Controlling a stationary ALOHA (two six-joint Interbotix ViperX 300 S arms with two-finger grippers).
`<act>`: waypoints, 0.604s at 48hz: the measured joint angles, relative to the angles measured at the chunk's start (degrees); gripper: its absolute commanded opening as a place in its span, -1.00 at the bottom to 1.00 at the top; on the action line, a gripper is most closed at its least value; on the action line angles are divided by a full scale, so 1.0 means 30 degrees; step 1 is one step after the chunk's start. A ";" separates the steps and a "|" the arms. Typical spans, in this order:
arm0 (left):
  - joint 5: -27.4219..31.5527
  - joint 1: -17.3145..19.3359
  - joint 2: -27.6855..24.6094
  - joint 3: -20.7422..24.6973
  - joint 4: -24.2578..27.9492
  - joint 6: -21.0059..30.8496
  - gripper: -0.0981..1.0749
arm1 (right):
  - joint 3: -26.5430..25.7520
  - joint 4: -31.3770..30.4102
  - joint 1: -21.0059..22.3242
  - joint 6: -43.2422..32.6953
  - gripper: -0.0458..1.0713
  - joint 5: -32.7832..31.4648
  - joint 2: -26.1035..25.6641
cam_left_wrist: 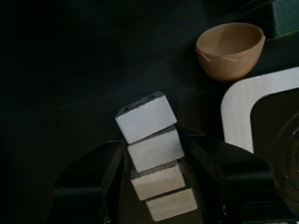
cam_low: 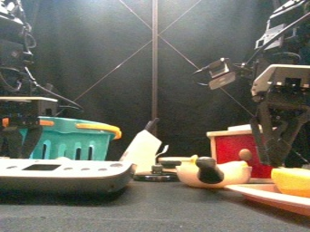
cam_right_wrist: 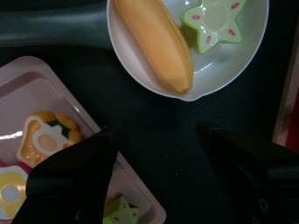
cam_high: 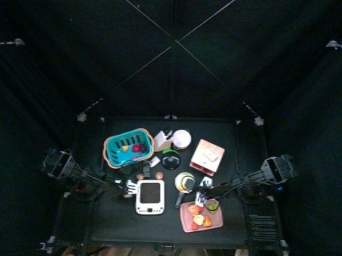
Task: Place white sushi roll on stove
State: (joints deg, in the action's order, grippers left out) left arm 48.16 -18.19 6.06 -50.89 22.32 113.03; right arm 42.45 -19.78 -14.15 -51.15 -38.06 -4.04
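Black table (cam_high: 120, 222) w/ stove (cam_high: 150, 197), black curtains

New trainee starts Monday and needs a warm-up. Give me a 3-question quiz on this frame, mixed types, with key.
1. True or false: the white sushi roll already lies on the stove.
2. What lies in the white bowl under the right pincer?
A) a banana and a green star slice
B) a fried egg
C) a toy duck
3. Fill in: the right pincer's jaws stand ___.

Key
1. False: it sits between the jaws of the left pincer, beside the stove.
2. A
3. open
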 measured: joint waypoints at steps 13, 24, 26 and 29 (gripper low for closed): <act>0.0820 0.0000 0.1494 0.0762 0.0615 -0.0176 0.36 | -0.0146 0.0000 0.0059 0.0029 0.85 -0.0059 0.0000; 0.2461 -0.0029 0.4277 0.1201 0.0791 -0.0938 0.36 | -0.0146 -0.0029 0.0000 0.0000 0.85 -0.0088 0.0000; 0.2461 -0.0059 0.4951 0.1260 0.0791 -0.1230 0.36 | -0.0146 -0.0059 0.0000 0.0000 0.85 -0.0088 0.0000; 0.2373 0.0059 0.5977 0.1406 0.0820 -0.1758 0.36 | -0.0146 -0.0117 0.0059 0.0000 0.85 -0.0117 -0.0029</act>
State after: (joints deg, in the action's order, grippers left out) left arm 55.28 -18.02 23.99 -46.67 24.79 107.75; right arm 42.01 -20.13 -13.97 -51.15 -38.41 -4.13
